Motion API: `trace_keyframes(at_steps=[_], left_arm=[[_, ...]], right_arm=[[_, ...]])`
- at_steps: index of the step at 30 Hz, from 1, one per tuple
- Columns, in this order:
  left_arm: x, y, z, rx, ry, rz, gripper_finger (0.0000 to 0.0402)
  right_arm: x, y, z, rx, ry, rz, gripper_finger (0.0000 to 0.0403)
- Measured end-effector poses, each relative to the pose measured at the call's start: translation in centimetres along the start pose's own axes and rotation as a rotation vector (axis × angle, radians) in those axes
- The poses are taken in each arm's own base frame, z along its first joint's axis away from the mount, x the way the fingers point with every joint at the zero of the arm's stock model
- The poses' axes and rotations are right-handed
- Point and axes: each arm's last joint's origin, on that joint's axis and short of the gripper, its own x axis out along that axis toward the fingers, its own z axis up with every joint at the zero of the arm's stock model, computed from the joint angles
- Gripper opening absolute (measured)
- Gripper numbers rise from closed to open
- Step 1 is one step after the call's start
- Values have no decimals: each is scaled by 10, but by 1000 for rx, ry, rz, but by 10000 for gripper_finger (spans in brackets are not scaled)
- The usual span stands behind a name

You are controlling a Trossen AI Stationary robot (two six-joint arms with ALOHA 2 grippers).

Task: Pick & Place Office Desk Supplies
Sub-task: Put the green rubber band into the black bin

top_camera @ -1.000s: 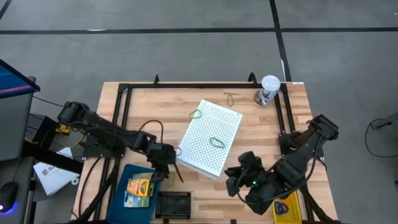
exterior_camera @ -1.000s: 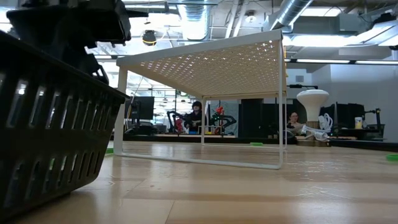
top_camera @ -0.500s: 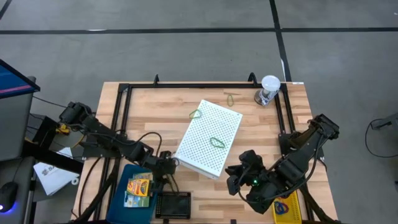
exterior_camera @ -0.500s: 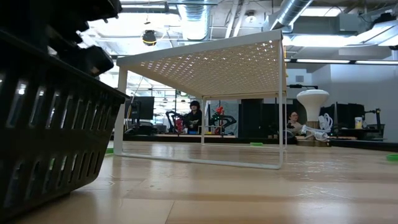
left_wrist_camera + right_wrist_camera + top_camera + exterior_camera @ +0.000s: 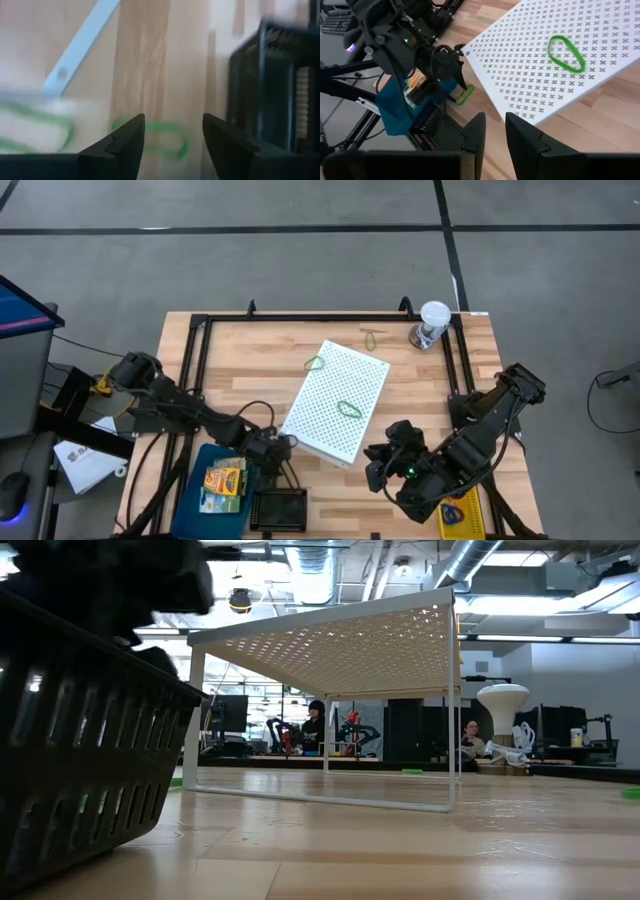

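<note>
I have the left claw (image 5: 281,444) low over the tabletop (image 5: 250,350) just off the near-left corner of the white perforated box (image 5: 338,402), its jaws standing apart with nothing between them. The green rubber band (image 5: 463,94) lies flat on the wood there, between that box corner and the black basket (image 5: 279,507), right under my fingertips (image 5: 131,135). To take it well I judge I should drop straight down, press one finger inside the loop or straddle one strand, and close slowly — a thin band slips out easily. Its long axis seems to run from the box corner toward the basket, though motion blur leaves me unsure. The right claw (image 5: 491,131) waits on the near-right side of the box, narrowly parted and empty.
</note>
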Motion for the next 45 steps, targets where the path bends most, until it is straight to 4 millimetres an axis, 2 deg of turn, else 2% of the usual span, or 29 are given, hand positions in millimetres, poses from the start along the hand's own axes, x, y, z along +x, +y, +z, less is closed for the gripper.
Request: trace_keyframes(at_steps=[4, 9, 19, 26, 32, 40, 45], left_arm=[[8, -1, 7, -10, -16, 11, 213], [13, 0, 5, -9, 10, 9, 223], [12, -1, -2, 7, 25, 71, 194], [10, 3, -7, -98, 54, 138, 195], [2, 7, -4, -106, 20, 175, 192], [2, 10, -2, 4, 40, 171, 183], [3, 12, -7, -8, 57, 178, 186]], right_arm=[[0, -1, 0, -10, 0, -10, 72], [-2, -1, -2, -11, 8, -5, 72], [-6, -4, -6, 0, 12, -12, 72], [-6, -3, -6, 9, 9, -10, 72], [-6, -4, -6, 4, 9, -15, 72], [-6, -4, -6, 0, 9, -15, 72], [-6, -4, -6, 4, 9, -14, 72]])
